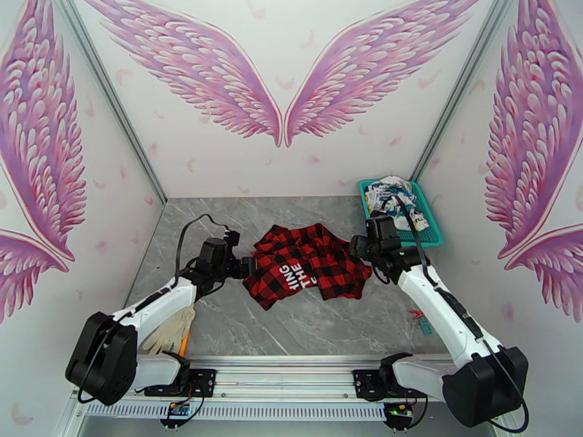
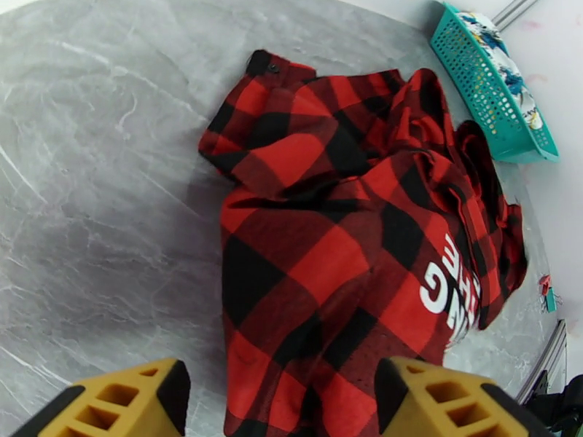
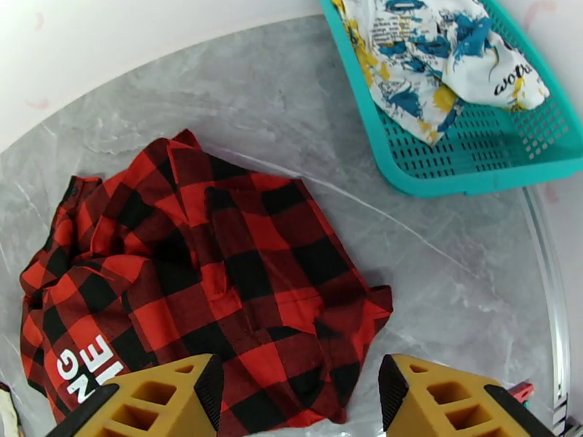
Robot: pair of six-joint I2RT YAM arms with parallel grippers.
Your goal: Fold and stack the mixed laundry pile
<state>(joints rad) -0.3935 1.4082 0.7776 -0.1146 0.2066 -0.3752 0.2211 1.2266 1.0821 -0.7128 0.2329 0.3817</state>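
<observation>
The red-and-black check shirt point(image 1: 306, 265) with white lettering lies crumpled at the middle of the grey table. My left gripper point(image 1: 245, 267) is at its left edge and stands open. In the left wrist view the shirt point(image 2: 328, 249) lies crumpled under the left gripper point(image 2: 280, 406), between its yellow fingers point(image 2: 116, 406). My right gripper point(image 1: 355, 247) hovers at the shirt's right edge, also open. The shirt point(image 3: 218, 285) lies loose below the right gripper point(image 3: 299, 406). The white garment point(image 1: 393, 189) with blue and yellow print sits in the teal basket point(image 1: 431, 239).
The teal mesh basket point(image 3: 437, 185) stands at the back right corner against the wall. A beige glove point(image 1: 171, 329) lies near the left arm's base. A small red and teal item point(image 1: 421, 320) rests by the right arm. Bare table surrounds the shirt.
</observation>
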